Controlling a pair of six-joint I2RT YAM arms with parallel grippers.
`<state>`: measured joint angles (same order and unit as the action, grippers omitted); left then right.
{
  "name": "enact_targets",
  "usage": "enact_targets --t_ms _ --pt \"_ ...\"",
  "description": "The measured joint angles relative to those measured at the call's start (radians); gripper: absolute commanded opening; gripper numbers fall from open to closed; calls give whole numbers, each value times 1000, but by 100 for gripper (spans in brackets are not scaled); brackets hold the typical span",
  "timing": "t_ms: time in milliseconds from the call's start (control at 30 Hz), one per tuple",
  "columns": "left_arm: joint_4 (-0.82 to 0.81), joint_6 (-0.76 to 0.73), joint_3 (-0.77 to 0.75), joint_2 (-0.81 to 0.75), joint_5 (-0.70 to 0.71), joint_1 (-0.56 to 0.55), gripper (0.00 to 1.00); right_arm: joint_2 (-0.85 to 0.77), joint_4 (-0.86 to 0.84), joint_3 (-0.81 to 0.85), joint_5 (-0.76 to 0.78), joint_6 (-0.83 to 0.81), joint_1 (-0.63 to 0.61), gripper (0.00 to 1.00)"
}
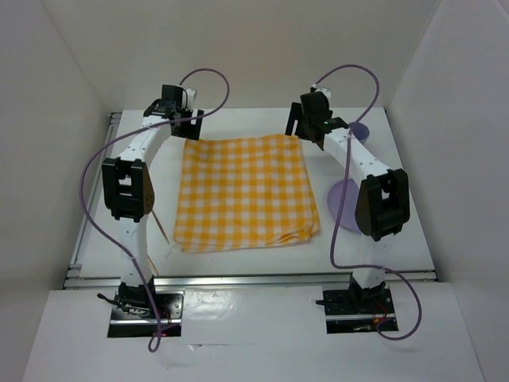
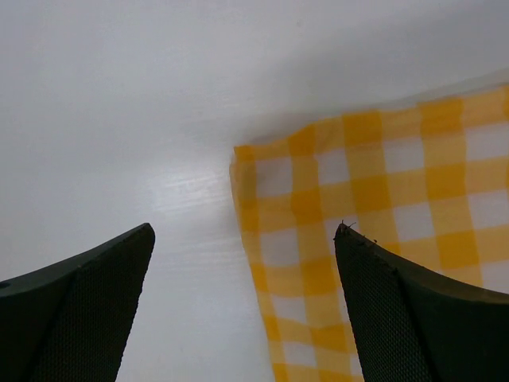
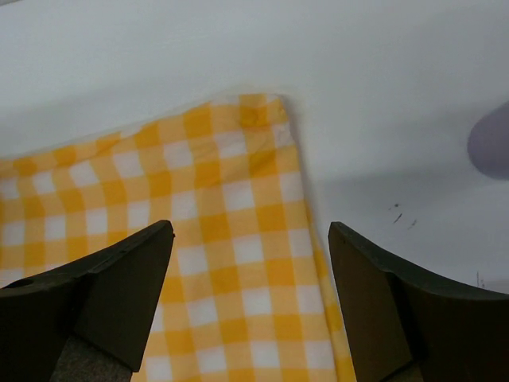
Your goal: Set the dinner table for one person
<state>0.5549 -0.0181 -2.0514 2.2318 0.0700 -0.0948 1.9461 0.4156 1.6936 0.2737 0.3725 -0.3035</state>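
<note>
The dinner table (image 1: 246, 263) is a white tabletop with metal rails. A yellow-and-white checked cloth (image 1: 246, 191) lies spread flat on its middle. My left gripper (image 1: 191, 126) is open and empty above the cloth's far left corner; the left wrist view shows that corner (image 2: 358, 223) between the gripper's spread fingers (image 2: 244, 235). My right gripper (image 1: 296, 127) is open and empty above the cloth's far right corner, which shows in the right wrist view (image 3: 231, 223) between the gripper's spread fingers (image 3: 250, 231).
A purple plate (image 1: 342, 195) lies right of the cloth, partly hidden by the right arm. A smaller purple dish (image 1: 360, 130) sits at the far right and also shows in the right wrist view (image 3: 491, 143). Thin wooden sticks (image 1: 159, 227) lie by the left arm. White walls enclose the table.
</note>
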Motion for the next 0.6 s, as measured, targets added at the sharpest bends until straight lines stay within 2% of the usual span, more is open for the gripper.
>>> enact_targets --t_ms 67,100,233,267,300,333,433,600 --pt "1 -2 92 -60 4 -7 100 -53 -4 -51 -29 -4 -9 75" --pt "0 -4 167 -109 5 -14 100 -78 -10 -85 -49 -4 -14 58" --pt "-2 -19 423 -284 16 -87 99 -137 -3 -233 -101 32 -44 24" --pt "-2 -28 476 -315 19 -114 98 -139 4 -274 -110 47 -51 9" --pt "-8 -32 521 -335 19 -138 98 -139 6 -320 -117 63 -57 3" --pt "-20 -37 562 -345 23 -162 98 -139 6 -369 -126 85 -61 0" --pt "-31 -43 643 -326 40 -187 96 -139 34 -518 -148 153 -68 0" --pt "-39 -54 657 -249 72 -163 95 -182 43 -633 -152 245 -66 0"
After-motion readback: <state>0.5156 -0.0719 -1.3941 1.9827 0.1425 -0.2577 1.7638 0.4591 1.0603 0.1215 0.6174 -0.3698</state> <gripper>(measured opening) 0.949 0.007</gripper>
